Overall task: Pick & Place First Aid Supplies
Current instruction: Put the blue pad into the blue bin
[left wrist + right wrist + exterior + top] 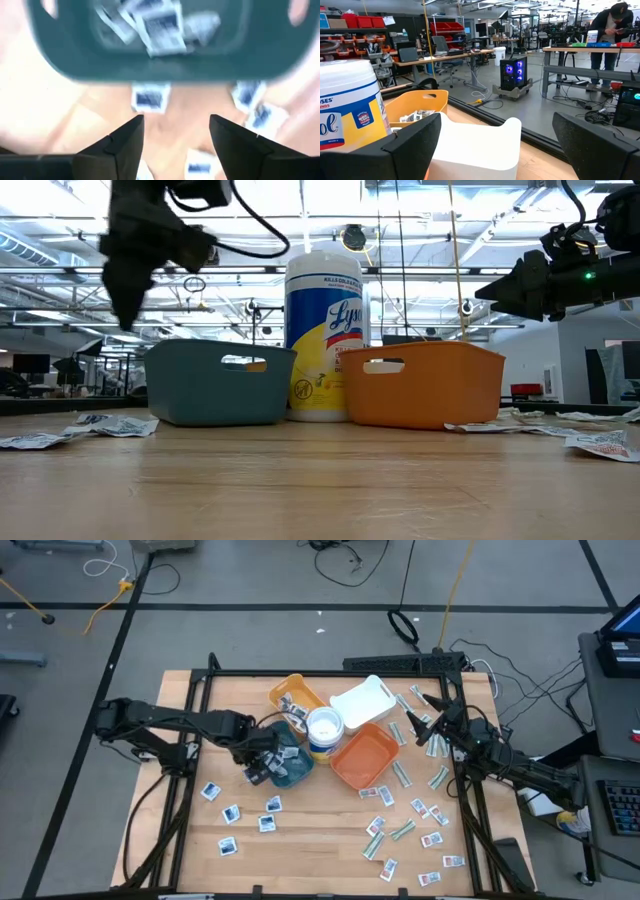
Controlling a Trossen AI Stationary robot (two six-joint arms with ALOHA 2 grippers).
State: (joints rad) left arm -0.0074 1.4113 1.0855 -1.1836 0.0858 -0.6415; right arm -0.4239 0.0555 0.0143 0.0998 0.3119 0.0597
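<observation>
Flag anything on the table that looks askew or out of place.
The white tray sits tilted, propped on the orange tray and the wipes tub. Packets lie scattered loose across the table.

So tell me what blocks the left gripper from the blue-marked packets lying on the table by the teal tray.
Nothing visible does. The left gripper hangs above the table beside the teal tray, fingers apart and empty. The blue-marked packets lie on bare wood directly ahead, with nothing between. The right gripper waits across the table.

Clustered mid-table: tub (324, 728) between four trays (363, 755), packets (404, 829) scattered in front and to the right, some inside the left tray (160, 45).
</observation>
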